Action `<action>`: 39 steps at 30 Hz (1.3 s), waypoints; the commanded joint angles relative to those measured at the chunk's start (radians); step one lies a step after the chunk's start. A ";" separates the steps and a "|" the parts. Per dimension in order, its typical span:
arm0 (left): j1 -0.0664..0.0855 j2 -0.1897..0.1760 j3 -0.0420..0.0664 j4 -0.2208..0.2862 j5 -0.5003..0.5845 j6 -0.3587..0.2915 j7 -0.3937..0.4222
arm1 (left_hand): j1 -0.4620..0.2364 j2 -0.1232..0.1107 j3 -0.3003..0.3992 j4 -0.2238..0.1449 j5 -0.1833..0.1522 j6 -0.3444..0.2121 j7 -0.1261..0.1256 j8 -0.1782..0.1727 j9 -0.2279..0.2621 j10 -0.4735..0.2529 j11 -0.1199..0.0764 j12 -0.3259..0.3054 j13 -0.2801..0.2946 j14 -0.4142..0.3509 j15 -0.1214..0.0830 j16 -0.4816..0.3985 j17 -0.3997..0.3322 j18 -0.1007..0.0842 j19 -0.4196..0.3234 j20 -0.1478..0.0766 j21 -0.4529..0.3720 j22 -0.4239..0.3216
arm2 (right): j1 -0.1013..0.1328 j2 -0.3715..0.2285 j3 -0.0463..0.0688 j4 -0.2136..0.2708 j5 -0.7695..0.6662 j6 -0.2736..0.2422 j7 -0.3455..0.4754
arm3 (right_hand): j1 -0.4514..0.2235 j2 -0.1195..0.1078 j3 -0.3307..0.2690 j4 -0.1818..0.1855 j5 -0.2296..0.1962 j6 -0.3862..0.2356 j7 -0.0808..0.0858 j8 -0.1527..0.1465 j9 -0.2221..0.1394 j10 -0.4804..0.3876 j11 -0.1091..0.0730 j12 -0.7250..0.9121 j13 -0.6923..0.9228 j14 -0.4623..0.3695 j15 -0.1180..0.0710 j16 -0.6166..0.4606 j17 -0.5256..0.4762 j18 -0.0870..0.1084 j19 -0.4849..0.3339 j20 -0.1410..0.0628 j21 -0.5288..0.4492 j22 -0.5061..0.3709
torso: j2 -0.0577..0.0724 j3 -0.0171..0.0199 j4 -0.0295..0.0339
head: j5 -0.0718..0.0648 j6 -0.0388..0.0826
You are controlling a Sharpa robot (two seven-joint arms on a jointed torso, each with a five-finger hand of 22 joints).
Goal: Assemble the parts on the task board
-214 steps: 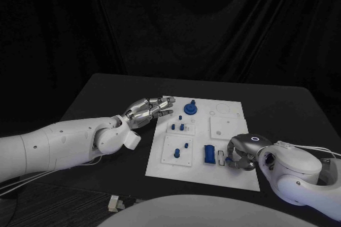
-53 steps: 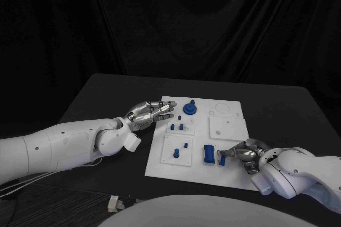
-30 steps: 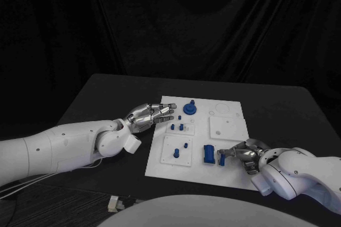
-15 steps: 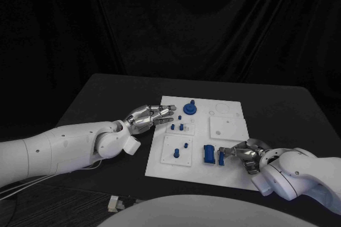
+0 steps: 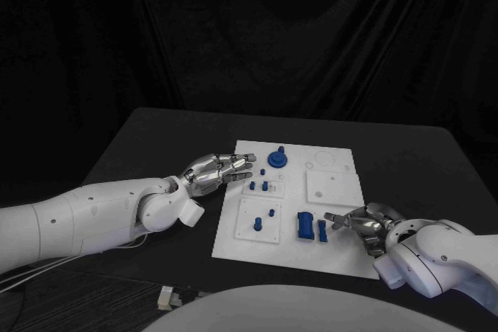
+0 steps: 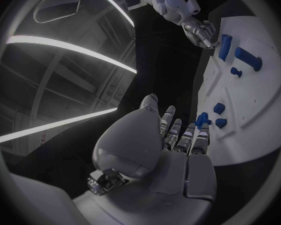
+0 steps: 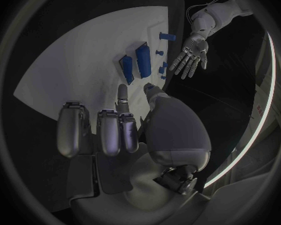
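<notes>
Task board (image 5: 334, 240) lies white in the middle of the black table (image 5: 145, 137), carrying several small blue parts: a round knobbed part (image 5: 277, 158) near its far edge, 2 upright blocks (image 5: 305, 226) near its near edge. Left hand (image 5: 217, 171) hovers at the board's left edge, fingers spread, holding nothing. Right hand (image 5: 365, 225) sits just beside the blocks, fingers loosely apart and empty, not touching them.
</notes>
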 commanded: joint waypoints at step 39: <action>-0.001 -0.026 0.001 0.033 0.002 -0.006 0.069 | 0.015 0.000 0.010 -0.001 0.006 0.011 0.002 0.008 0.003 0.003 0.007 0.003 0.002 0.001 0.006 0.005 0.002 -0.008 0.016 -0.002 0.011 0.011 | -0.075 -0.043 -0.001 0.035 -1.030 0.187 0.203 | 0.395 -0.069 0.054 0.004 -0.205 -0.003 -0.019 0.109 0.025 0.102 -0.013 0.004 0.263 0.080 -0.014 0.043 0.116 -0.011 0.044 -0.011 0.065 0.216 | 0.000 -0.0001 -0.0006 | 0.004 0.000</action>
